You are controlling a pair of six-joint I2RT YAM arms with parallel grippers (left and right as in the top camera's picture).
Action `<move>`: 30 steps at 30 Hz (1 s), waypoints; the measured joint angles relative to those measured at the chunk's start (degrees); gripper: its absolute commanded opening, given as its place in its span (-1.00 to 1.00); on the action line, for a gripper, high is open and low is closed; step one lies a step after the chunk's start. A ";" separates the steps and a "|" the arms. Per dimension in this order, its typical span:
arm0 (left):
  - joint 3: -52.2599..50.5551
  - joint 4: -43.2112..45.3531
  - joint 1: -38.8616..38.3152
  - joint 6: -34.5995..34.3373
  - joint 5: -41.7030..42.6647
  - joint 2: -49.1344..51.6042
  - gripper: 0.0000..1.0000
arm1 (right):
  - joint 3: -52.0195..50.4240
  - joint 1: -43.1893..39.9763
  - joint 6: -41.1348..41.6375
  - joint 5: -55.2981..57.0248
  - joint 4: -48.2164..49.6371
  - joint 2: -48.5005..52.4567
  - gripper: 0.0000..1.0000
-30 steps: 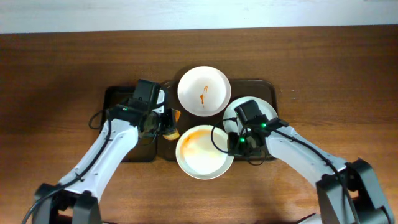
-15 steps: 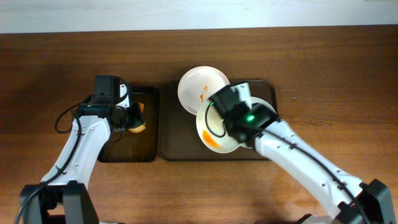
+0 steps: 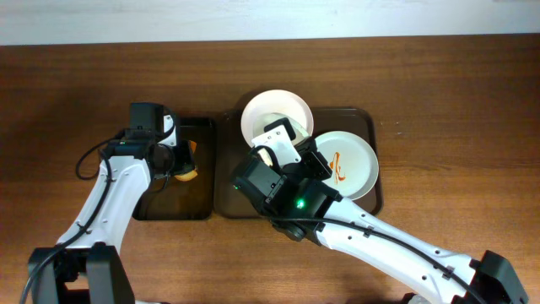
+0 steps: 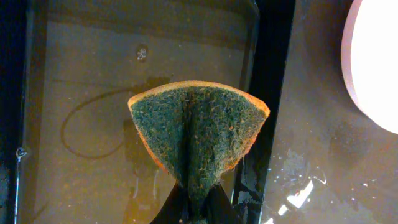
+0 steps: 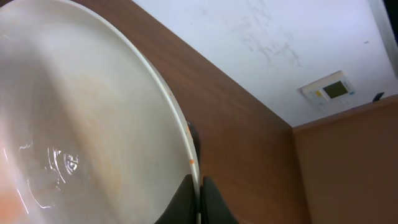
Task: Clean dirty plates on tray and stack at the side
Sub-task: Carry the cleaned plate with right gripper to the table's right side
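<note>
My left gripper is shut on a folded green-and-orange sponge, held over the small dark tray that has a film of water in it. In the overhead view the left gripper is over that small tray. My right gripper is shut on the rim of a white plate with faint orange smears, tilted steeply on edge. In the overhead view the raised right arm hides that plate. Two white plates lie on the large tray: a far one and a right one with an orange stain.
The large tray's wet floor and a white plate's edge show to the right of the sponge. Brown table surrounds both trays. The right wrist view looks up at a white wall beyond the table.
The right arm has lifted its plate off the large tray, swung up and toward the far side, and tipped it on edge. The left gripper earlier carried the sponge to the small tray and now holds still.
</note>
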 measured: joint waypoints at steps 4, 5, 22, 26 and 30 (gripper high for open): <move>0.00 0.00 0.00 0.00 0.00 0.00 -1.00 | 0.00 0.00 0.42 0.09 -0.04 0.00 -0.92; 0.00 0.00 0.00 0.00 0.00 0.00 -1.00 | 0.00 -0.17 1.97 0.07 -0.04 0.00 -0.92; 0.00 -0.20 0.00 0.17 0.02 0.00 -1.00 | 0.07 -55.65 19.45 -52.48 -6.69 0.00 -0.92; 0.00 -0.20 0.00 0.17 0.00 0.00 -1.00 | -0.04 -68.83 19.21 -54.60 -7.37 0.02 -0.92; 0.00 -0.22 0.00 0.17 0.00 0.00 -1.00 | -0.17 -76.06 19.02 -55.43 -7.15 3.67 -0.92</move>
